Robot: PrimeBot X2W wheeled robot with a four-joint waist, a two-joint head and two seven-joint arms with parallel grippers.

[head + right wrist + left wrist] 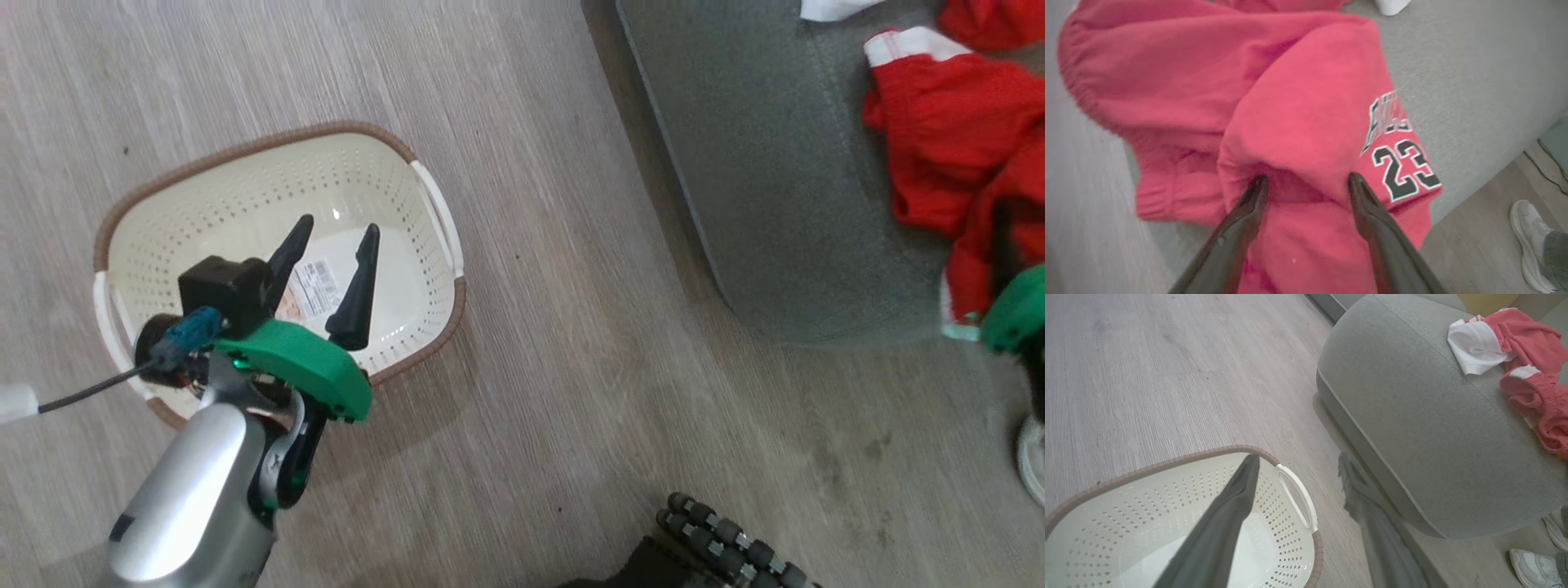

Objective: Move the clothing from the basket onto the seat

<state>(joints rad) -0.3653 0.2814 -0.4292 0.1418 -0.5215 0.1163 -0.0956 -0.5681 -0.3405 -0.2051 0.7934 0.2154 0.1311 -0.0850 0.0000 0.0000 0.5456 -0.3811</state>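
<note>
The cream basket [269, 144] stands on the floor at the left, holding no garment, and the label on its base shows. My left gripper [339, 224] hangs open over its inside; in the left wrist view the left gripper [1299, 458] spreads above the basket [1167, 461] rim and handle. Red clothing [939, 139] with white trim lies on the grey-green seat [751, 163] at the upper right. My right gripper [1307, 178] is open, its fingertips above the red clothing [1298, 102] that bears a "23" print, on the seat [1474, 61].
The wooden floor [571, 343] lies between basket and seat. A person's white shoe [1531, 565] stands by the seat's corner, and the shoe [1527, 232] also appears in the right wrist view. A dark roller wheel of my base [727, 547] sits at the bottom edge.
</note>
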